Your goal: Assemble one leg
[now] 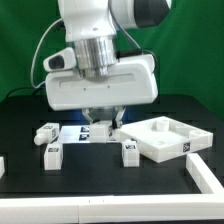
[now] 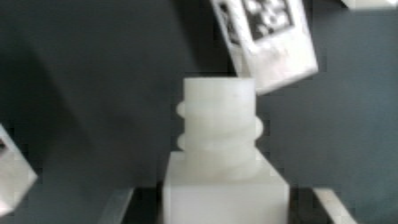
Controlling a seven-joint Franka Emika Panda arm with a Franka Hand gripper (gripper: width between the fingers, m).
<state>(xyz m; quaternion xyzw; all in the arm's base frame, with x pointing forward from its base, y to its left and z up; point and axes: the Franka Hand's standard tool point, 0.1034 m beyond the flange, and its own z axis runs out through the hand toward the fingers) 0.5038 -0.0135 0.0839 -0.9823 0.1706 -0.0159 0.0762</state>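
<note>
leg (image 2: 222,150), white plastic post, gripped in the jaws above the dark surface (image 1: 30,108).
wrist view: the leg fills the gap between the two dark fingers (image 2: 146,205), so the jaws are closed on its square body; its rounded, ridged end points away from the camera. past that end lies a white tagged piece (image 2: 270,38), tilted; which part it is cannot be told. exterior view: arm (image 1: 100,45) reaching down at the middle, jaws low over the marker board (image 1: 78,131). three loose legs lie on the surface: one (image 1: 45,130) toward the exterior view's left, one (image 1: 52,152) nearer the camera, one (image 1: 130,152) just beside the large white panel (image 1: 165,140), which sits at the exterior view's right with its corner sockets up.
</note>
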